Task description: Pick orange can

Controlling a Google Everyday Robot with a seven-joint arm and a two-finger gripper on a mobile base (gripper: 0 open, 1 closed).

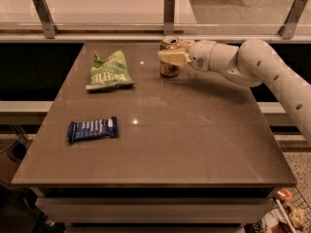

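The orange can [169, 70] stands upright on the brown table [194, 140] near its far edge, a little right of centre, with its silver top showing. My gripper [171, 57] reaches in from the right on the white arm [252, 62] and sits at the can's upper half, its cream part crossing the front of the can. The can's base rests on the tabletop.
A green chip bag [110, 71] lies at the far left of the table. A blue snack bar wrapper [92, 129] lies at the near left. A glass rail with metal posts [168, 12] runs behind the table's far edge.
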